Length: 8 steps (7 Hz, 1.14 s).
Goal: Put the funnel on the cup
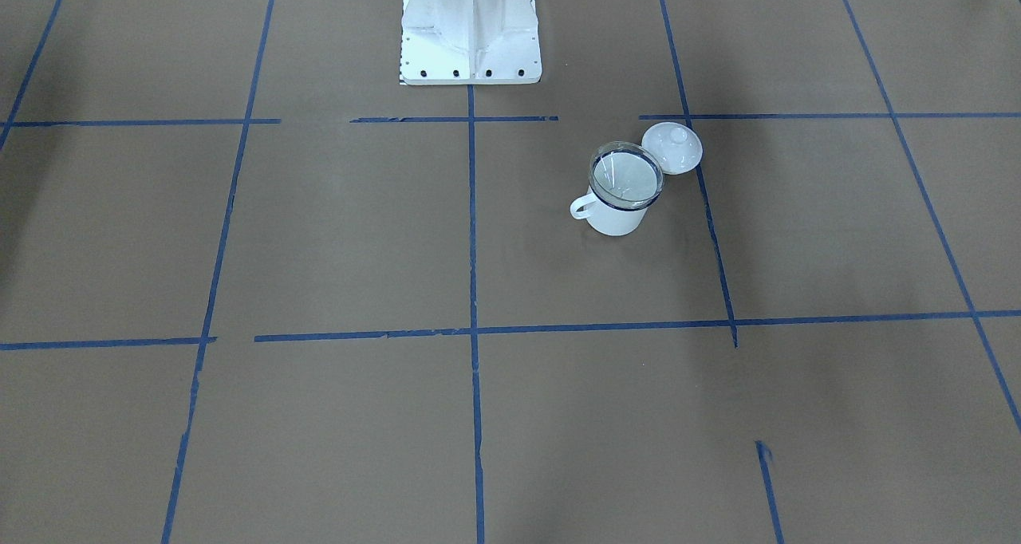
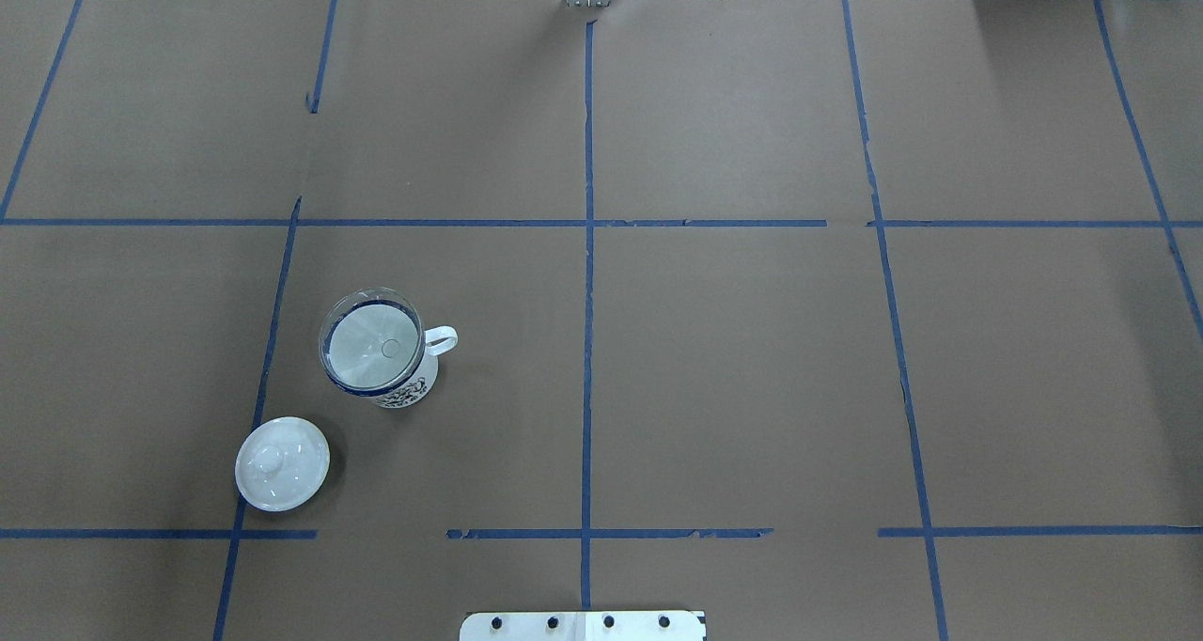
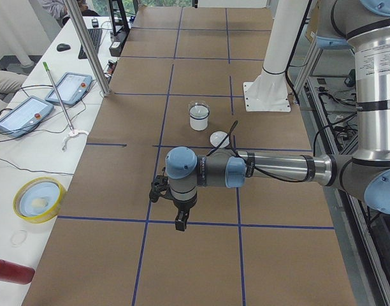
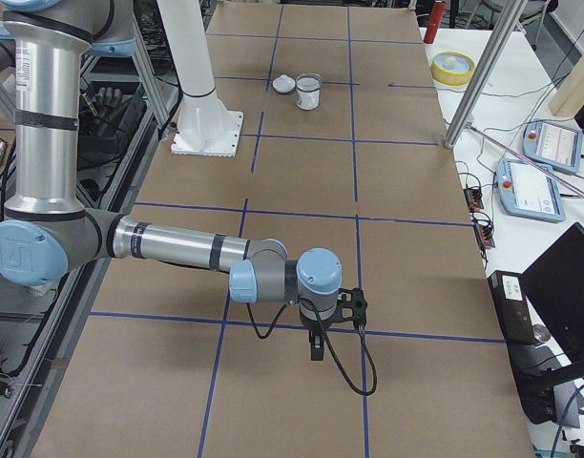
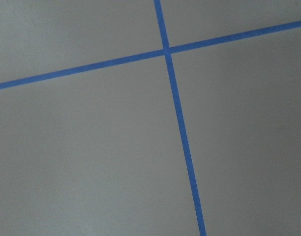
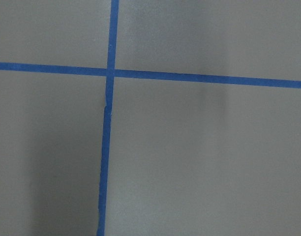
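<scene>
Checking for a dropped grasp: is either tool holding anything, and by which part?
Nothing is held. The funnel sits in the mug, the lid lies nearby, and the left tool and right tool hang far from them.

Overhead vs front cam — opp. sides, both steep, share cup [image 2: 406, 389].

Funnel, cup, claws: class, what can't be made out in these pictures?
1. Spout of the funnel: front view, hidden by the wall of the cup.
2. State of the left claw: seen in the left side view only, too small to tell open or shut.
3. State of the right claw: right side view only, likewise.
</scene>
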Tool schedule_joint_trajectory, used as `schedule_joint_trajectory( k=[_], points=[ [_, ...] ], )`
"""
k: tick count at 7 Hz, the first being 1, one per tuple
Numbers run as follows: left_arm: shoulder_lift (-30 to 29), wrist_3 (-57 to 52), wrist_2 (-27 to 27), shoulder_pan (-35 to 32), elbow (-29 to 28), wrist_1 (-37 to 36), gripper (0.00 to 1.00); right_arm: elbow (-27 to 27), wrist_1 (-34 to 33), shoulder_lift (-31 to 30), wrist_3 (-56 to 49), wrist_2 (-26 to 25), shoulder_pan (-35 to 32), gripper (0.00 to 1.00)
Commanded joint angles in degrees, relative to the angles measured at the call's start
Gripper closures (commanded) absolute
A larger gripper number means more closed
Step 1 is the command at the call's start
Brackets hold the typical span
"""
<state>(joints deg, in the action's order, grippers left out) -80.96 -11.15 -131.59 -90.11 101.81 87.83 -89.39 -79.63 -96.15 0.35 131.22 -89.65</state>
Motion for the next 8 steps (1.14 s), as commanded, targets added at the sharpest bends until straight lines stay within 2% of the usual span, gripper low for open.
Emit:
schedule_joint_trajectory(
  k=[1, 4, 8],
  points=[
    [-0.25, -0.1, -0.07, -0.07, -0.65, 0.15, 0.0, 0.0, 0.0, 0.0, 0.0, 0.0, 0.0, 0.0],
    [-0.25, -0.27, -0.15, -0.15, 1.98, 0.24, 0.0, 0.0, 0.0, 0.0, 0.0, 0.0, 0.0, 0.0],
    [0.19, -0.19, 0.02, -0.15, 1.99, 0.15, 0.0, 0.0, 0.0, 0.0, 0.0, 0.0, 0.0, 0.0]
  ],
)
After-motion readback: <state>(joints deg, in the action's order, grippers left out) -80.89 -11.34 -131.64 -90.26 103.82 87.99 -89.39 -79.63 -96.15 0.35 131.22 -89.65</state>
